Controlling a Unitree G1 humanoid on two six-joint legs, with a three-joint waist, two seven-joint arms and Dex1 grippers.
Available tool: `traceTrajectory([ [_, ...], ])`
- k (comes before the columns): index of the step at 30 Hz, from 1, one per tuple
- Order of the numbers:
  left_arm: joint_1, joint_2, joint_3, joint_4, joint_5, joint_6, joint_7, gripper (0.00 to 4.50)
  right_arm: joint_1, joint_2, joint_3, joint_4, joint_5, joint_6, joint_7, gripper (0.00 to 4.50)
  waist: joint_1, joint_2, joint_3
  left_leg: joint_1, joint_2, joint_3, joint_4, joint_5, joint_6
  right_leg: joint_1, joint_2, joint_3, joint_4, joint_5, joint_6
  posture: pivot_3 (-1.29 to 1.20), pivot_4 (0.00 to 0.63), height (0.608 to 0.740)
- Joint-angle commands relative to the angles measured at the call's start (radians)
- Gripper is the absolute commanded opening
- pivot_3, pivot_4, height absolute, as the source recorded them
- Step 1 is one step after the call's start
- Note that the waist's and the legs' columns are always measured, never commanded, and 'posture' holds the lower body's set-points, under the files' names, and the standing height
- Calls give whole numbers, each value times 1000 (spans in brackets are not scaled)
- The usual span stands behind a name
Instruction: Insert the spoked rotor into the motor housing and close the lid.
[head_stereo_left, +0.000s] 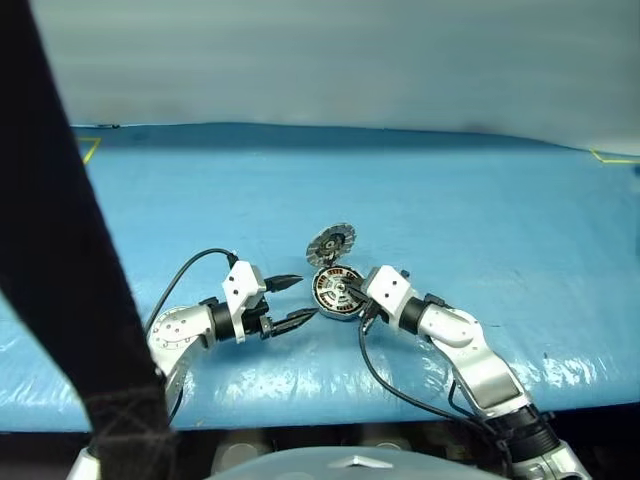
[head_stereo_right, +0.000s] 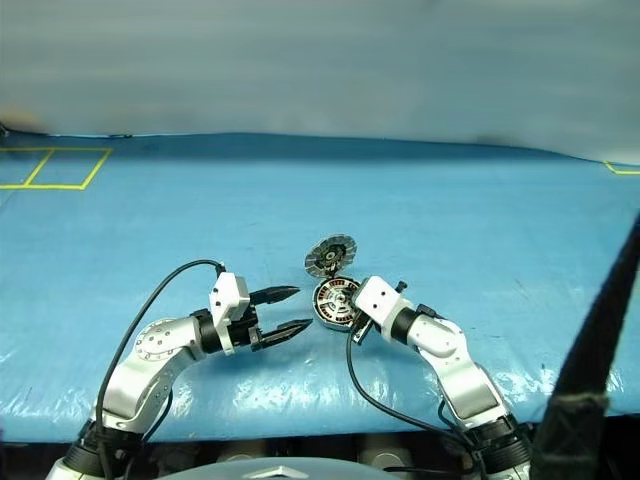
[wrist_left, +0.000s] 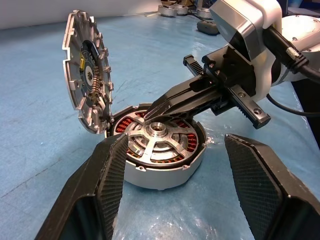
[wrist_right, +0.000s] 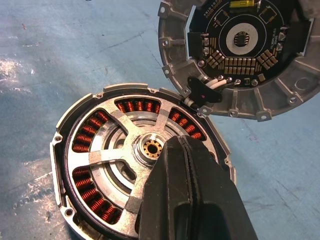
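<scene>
The spoked rotor (wrist_right: 112, 165) already sits down inside the motor housing (wrist_left: 165, 172), its silver spokes spanning over the ring of copper windings and its hub showing at the centre. The housing rests flat on the blue tabletop (head_stereo_left: 480, 210), between the two arms. The lid (wrist_left: 87, 92) stands open at the housing's far edge, tilted nearly upright, its circuit-board face turned toward the rotor and short wires running from it to the housing's rim.

The right claw (wrist_left: 155, 112) is closed, its two black fingers pressed together with nothing between them, and the tips lie over the rotor just beside the hub; whether they press on it or hover just above I cannot tell. The left claw (head_stereo_left: 300, 298) is open and empty, its fingers spread either side of the housing's near edge without touching it.

Insertion looks done; closing the lid remains. The risks, as I judge them: the closed right tips lie in the lid's path, so swinging the lid down now could trap them or knock the lid askew. A push on the lid from the wrong side could tip it backward and strain the short wires. Pressing off-centre on the rotor could cock it in its seat, and the unheld housing may slide on the smooth blue sheet.
</scene>
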Motion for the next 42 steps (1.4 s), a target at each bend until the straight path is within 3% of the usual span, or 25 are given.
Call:
traceTrajectory([
  [1,-11,2,2,-33,-4,-8,2,3278,39,6,38,84,-31,26,1,0,0,-1,-1,0,1,0,0,0,-1,0,-1,0,0,0,0,0,150,740],
  [13,-26,-1,30,-6,-26,-3,10,3278,67,41,-91,-155,215,40,68,0,0,-1,0,-7,2,2,-7,1,-3,-6,0,4,0,3,-8,0,150,740],
  [19,-25,-22,74,19,-45,-12,39,3278,41,1,-137,-186,224,65,75,0,4,0,2,-7,1,2,-8,1,-4,-6,2,3,-1,2,-7,0,150,740],
  [24,-31,-33,127,52,-72,9,72,3278,72,-28,-81,-225,245,121,135,0,4,0,3,-7,1,2,-8,1,-4,-6,1,2,-1,2,-7,0,150,740],
  [31,-137,-78,225,151,-120,43,147,3278,64,8,-80,-236,258,142,109,0,5,-1,4,-7,1,2,-7,1,-4,-5,2,1,-1,2,-6,0,150,740],
  [34,-242,-94,235,270,-84,18,173,2688,78,-11,-48,-229,224,134,117,0,11,-3,5,-7,0,2,-6,2,-3,-4,1,0,-1,3,-5,0,150,740],
  [38,-357,-104,204,442,-27,-22,154,1315,89,1,-50,-244,237,140,102,0,12,-4,6,-8,-2,1,-7,2,-3,-5,1,1,-1,5,-2,0,150,740],
  [42,-502,-141,151,656,-6,-67,27,12,124,-16,-55,-281,250,157,112,0,18,-4,6,-10,-3,1,-6,3,-5,-6,1,0,-2,5,2,0,150,740],
])
